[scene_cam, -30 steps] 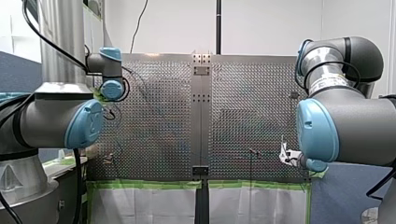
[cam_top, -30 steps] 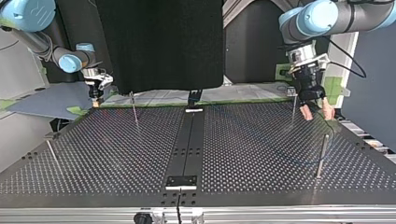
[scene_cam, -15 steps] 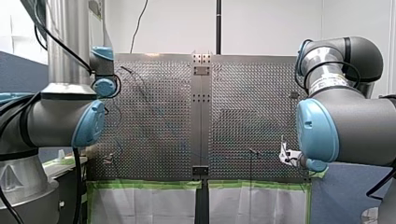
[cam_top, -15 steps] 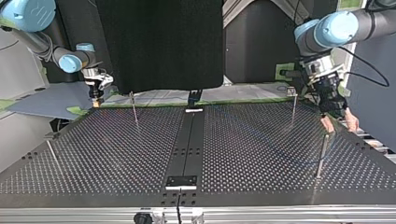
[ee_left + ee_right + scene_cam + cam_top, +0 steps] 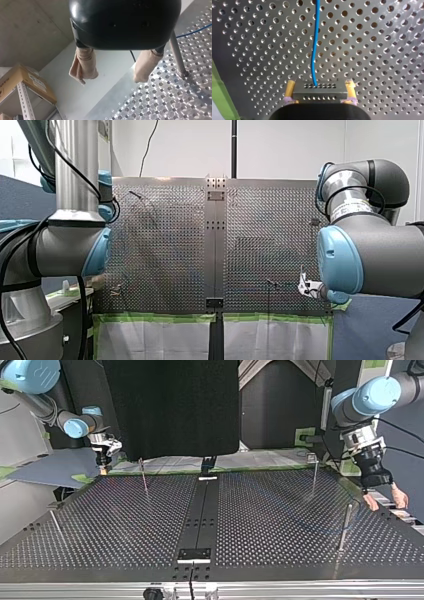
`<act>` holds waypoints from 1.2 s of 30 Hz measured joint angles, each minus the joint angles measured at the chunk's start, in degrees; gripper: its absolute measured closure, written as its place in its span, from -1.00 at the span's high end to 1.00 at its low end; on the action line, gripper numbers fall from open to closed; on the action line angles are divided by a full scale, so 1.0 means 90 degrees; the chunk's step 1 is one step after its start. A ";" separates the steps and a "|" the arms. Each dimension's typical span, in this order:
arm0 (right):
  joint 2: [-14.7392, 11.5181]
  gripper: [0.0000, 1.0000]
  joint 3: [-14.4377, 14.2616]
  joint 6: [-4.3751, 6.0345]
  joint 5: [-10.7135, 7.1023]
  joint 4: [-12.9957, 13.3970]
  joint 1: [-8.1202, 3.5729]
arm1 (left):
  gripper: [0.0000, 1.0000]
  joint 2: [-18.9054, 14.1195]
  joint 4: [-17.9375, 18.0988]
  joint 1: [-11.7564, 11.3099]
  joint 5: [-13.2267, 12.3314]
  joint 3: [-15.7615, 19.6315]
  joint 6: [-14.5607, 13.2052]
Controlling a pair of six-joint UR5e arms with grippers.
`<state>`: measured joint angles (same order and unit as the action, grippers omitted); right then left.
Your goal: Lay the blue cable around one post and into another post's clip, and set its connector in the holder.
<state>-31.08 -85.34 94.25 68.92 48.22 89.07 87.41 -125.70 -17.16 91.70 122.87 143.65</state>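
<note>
My right pincer (image 5: 320,88) is clamped on the connector (image 5: 319,93), low over the bench (image 5: 374,50). The blue cable (image 5: 314,45) runs ahead from it, slack. My left pincer (image 5: 111,76) is spread and empty beside 1 post (image 5: 177,57). Risk: moving the connector with the cable unguided may snag it on a post or miss the clip.

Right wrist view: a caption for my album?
Jaws of the right gripper clamp the metal connector, blue cable running ahead.

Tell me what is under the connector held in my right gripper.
The perforated table lies beneath the connector, clamped between my right gripper's yellow-padded jaws; the blue cable runs ahead over it. The patch directly below is hidden by the connector.
</note>
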 joint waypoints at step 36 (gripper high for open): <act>0.0017 -1.00 0.0001 -0.0001 0.0000 0.0024 0.0024 | 1.00 -0.0351 -0.0183 0.0160 0.0205 0.0063 0.0356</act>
<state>-30.93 -85.34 94.24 68.92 48.44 89.28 84.26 -127.35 -15.72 93.55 123.44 146.86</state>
